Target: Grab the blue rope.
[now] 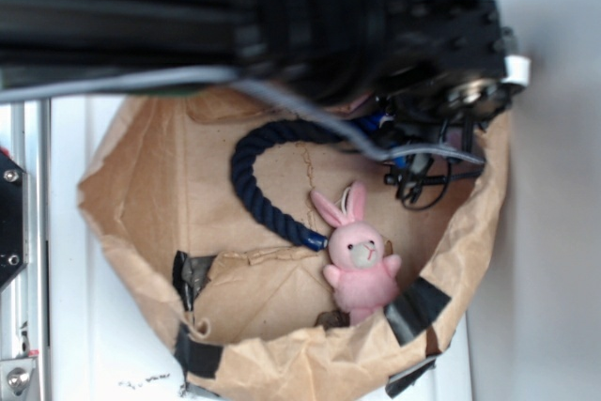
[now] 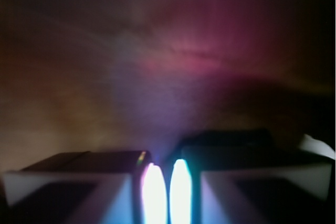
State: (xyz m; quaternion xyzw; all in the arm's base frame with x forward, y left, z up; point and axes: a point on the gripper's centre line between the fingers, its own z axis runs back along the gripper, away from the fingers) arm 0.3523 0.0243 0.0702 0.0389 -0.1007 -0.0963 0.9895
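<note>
Looking down in the exterior view, I see a crumpled brown paper bag [image 1: 141,185] on a white surface. The blue rope [image 1: 252,171], thick twisted navy, arcs from under my arm to its brighter-blue end beside the pink bunny [image 1: 360,265].

Wrist view: my fingers [image 2: 155,195] nearly touching, gripping nothing visible; everything beyond is blurred.

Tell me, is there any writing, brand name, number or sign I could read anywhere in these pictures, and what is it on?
None can be read.
Paper bag: plain brown, no print showing.
Pink plush bunny: no tag or label visible.
Blue rope: no marking.
Robot arm: black and out of focus; any label is too blurred to tell.
Wrist view: only dark blur and glare, nothing legible.
</note>
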